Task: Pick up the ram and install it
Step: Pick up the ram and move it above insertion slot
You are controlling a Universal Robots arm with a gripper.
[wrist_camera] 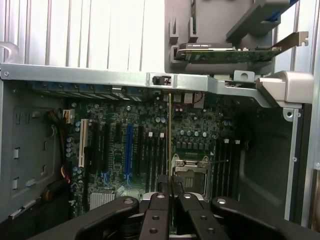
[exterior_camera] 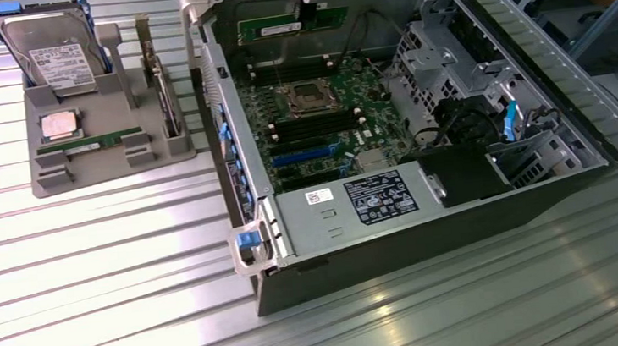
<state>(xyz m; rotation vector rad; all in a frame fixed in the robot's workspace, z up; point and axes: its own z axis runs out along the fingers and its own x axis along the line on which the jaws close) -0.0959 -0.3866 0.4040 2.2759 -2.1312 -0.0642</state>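
Carry step: gripper (exterior_camera: 306, 7) fingers (wrist_camera: 159, 212) clamp the narrow green ram stick (exterior_camera: 272, 29) above the open grey metal computer case (exterior_camera: 206, 89); alignment with the black memory slots (exterior_camera: 307, 127) is still required.

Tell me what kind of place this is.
Probably a robot test bench for computer assembly: an open black desktop computer case on a ribbed aluminium table, beside a grey plastic parts holder.
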